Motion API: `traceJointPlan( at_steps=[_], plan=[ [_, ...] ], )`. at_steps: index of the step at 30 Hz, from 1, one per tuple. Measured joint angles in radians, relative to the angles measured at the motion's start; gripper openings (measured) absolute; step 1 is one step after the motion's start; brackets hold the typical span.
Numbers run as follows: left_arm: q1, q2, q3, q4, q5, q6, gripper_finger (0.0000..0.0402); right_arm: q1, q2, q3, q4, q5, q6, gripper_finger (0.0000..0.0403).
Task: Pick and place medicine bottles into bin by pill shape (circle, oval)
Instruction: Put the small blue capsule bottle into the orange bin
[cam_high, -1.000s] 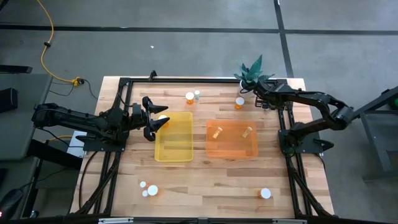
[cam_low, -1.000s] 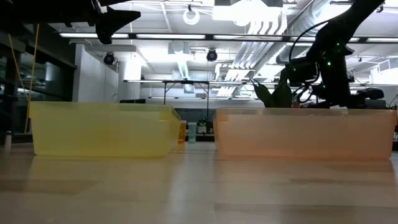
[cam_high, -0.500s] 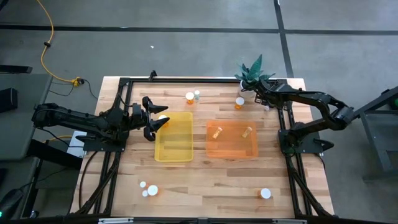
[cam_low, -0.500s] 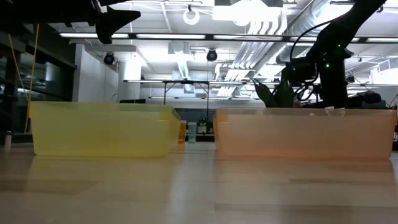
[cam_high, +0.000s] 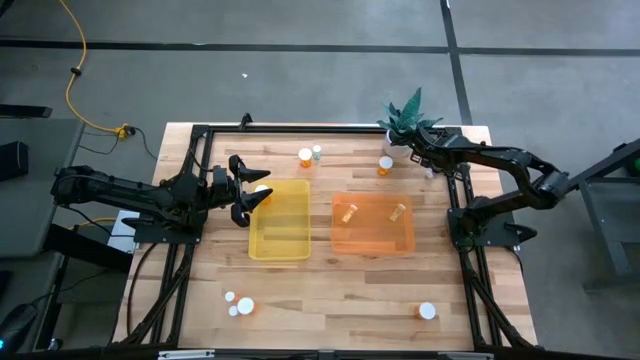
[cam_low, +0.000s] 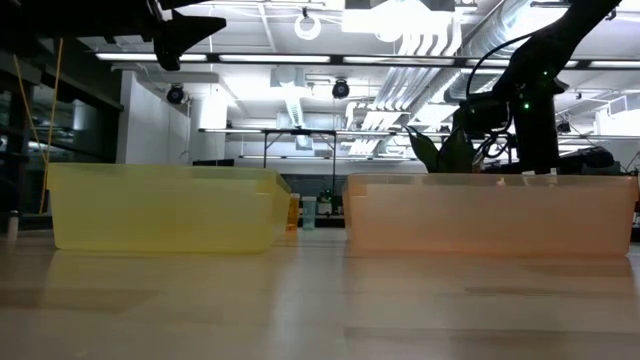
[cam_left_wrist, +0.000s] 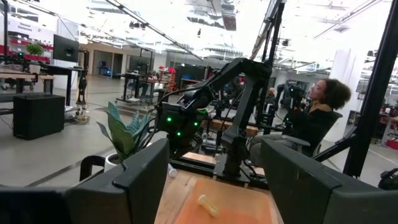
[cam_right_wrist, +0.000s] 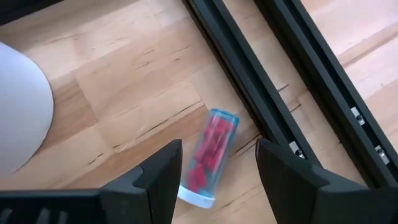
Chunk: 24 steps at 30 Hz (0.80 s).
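A small clear medicine bottle (cam_right_wrist: 208, 155) with red pills and a white cap lies on its side on the wood, close to a black frame rail (cam_right_wrist: 249, 81). My right gripper (cam_right_wrist: 219, 177) hangs over it at the table's far right, open, one finger on either side of the bottle and not touching it. In the high view the bottle shows just beside this gripper (cam_high: 415, 150). My left gripper (cam_high: 250, 190) waits open at the left edge of the yellow bin (cam_high: 280, 245), with a white-capped bottle (cam_high: 262, 189) showing by its fingertips. Two amber bottles (cam_high: 348, 211) (cam_high: 398, 211) lie in the orange bin (cam_high: 372, 245).
The white plant pot (cam_right_wrist: 18, 112) stands right beside the clear bottle, its plant (cam_high: 405, 115) at the far right corner. Loose bottles stand at the far edge (cam_high: 305, 155) (cam_high: 317, 152) (cam_high: 385, 163) and near the front edge (cam_high: 240, 305) (cam_high: 427, 311). A person sits beyond the table (cam_left_wrist: 317, 118).
My right gripper has rolled a little about its own pointing line while staying over the same spot by the plant pot. Its fingers keep the same gap.
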Motion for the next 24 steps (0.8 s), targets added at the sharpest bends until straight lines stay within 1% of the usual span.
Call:
traceJointPlan(
  at_steps=[12, 17, 24],
  plan=[
    [0.000, -0.007, 0.000, 0.001, 0.000, 0.000, 0.0241, 0.000, 0.003, 0.000, -0.003, 0.000, 0.052, 0.0196],
    [0.000, -0.013, 0.001, 0.002, 0.000, 0.000, 0.0241, 0.000, 0.069, 0.000, -0.003, 0.004, 0.074, 0.0196],
    [0.000, -0.013, 0.001, 0.001, 0.000, 0.000, 0.0241, -0.011, 0.127, 0.000, 0.058, -0.004, 0.075, 0.0196]
  ],
)
